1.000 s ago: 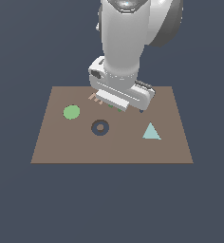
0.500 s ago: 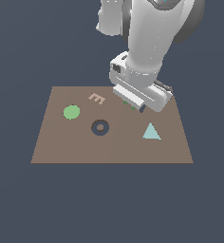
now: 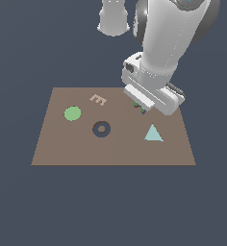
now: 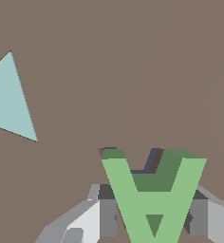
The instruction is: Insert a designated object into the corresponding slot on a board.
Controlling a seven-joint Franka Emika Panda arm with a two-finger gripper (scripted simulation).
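Note:
In the wrist view the light-green letter "A" (image 4: pixel 154 192) sits between my grey fingers (image 4: pixel 107 211), and my gripper (image 4: pixel 154 216) is shut on it. Just past the letter's legs a dark sliver of the slot (image 4: pixel 153 160) shows on the brown board (image 4: pixel 109 71), mostly covered by the letter. In the exterior view my gripper (image 3: pixel 140 107) hangs low over the back right part of the board (image 3: pixel 62 149), with only a speck of the green letter (image 3: pixel 143 110) visible under the hand. The slot is hidden there.
On the board lie a green round disc (image 3: pixel 72 113), a tan letter "E" (image 3: pixel 98 99), a dark ring shape (image 3: pixel 101 129) and a pale blue triangle (image 3: pixel 153 133), which also shows in the wrist view (image 4: pixel 9 99). The arm's large white body (image 3: pixel 168 43) rises above the board's back right.
The arm has swung toward the exterior view's right, from over the back middle of the board to its back right. The tan "E" is now uncovered.

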